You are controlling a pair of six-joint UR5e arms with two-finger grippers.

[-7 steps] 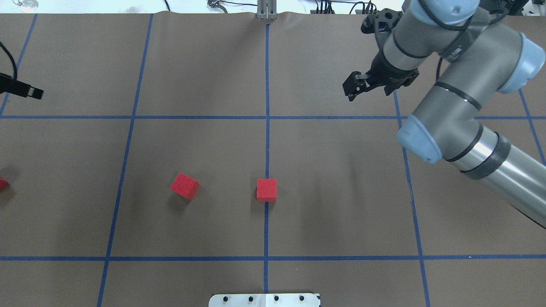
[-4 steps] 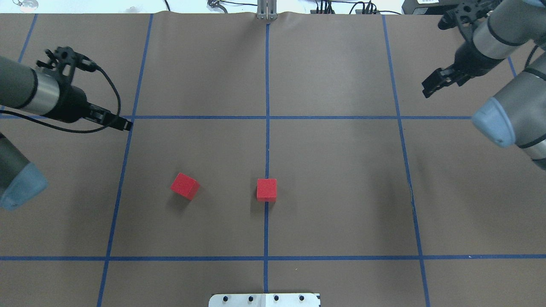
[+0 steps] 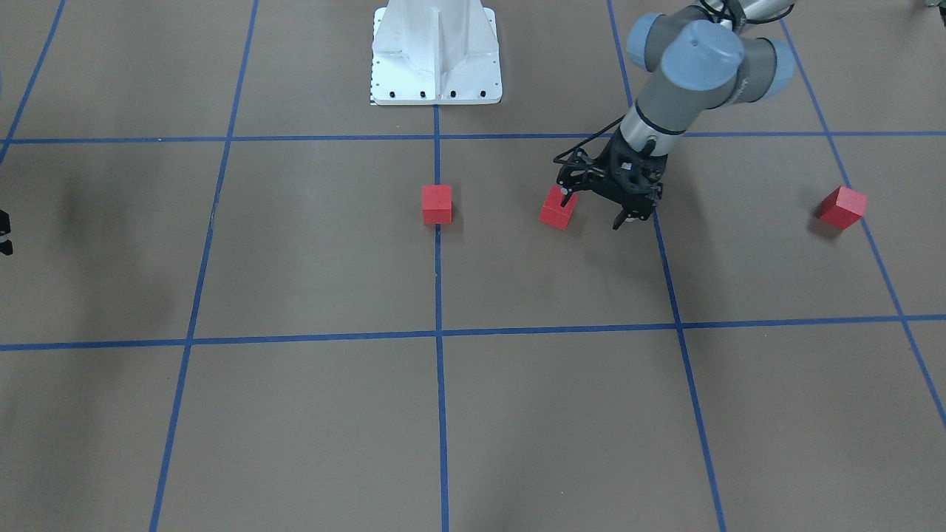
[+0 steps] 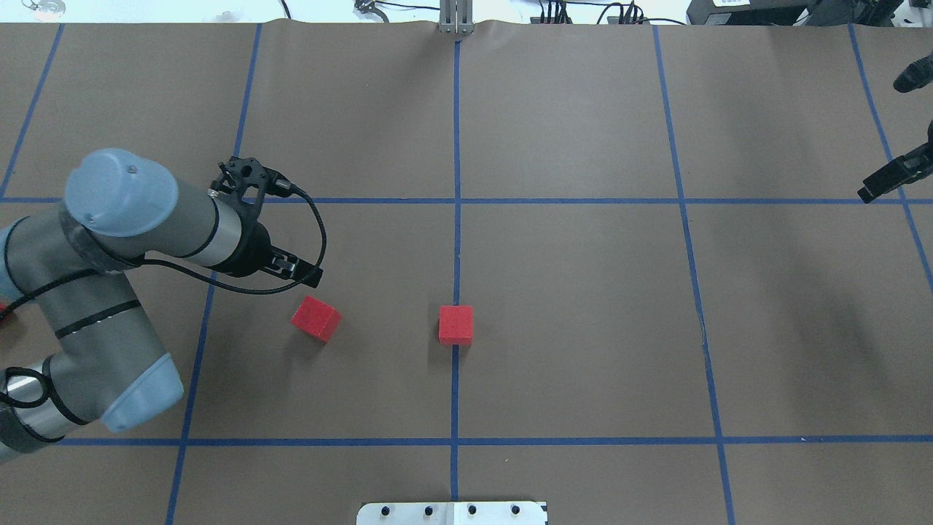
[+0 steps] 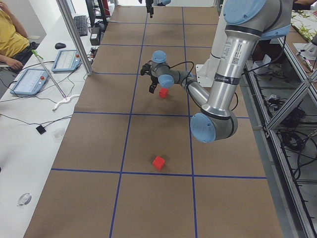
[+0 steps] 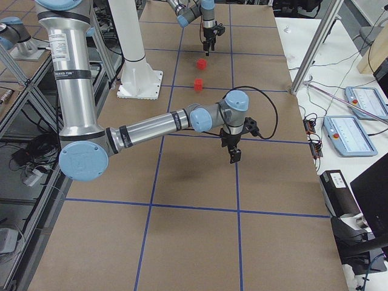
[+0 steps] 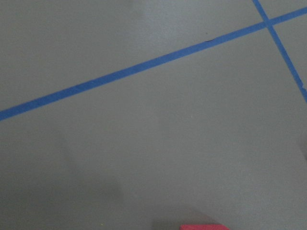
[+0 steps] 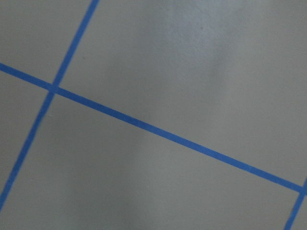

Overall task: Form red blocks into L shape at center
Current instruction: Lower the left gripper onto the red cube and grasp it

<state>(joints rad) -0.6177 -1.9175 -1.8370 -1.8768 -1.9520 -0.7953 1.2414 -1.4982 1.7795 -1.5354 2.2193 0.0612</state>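
Two red blocks lie on the brown gridded center. One red block sits squarely on the middle blue line. Left of it lies a turned red block. My left gripper hangs open just beyond that turned block, one finger above its edge; the left wrist view catches only the block's top edge. A third red block lies far out on my left side. My right gripper is at the right edge, seen side-on, and hangs open.
The white robot base stands at the near table edge. A metal post rises at the far edge. A person in yellow sits at a side desk with tablets.
My left arm has swung in from the left edge to the turned block. My right arm has pulled back from the upper middle to the right edge. The blocks stayed put.
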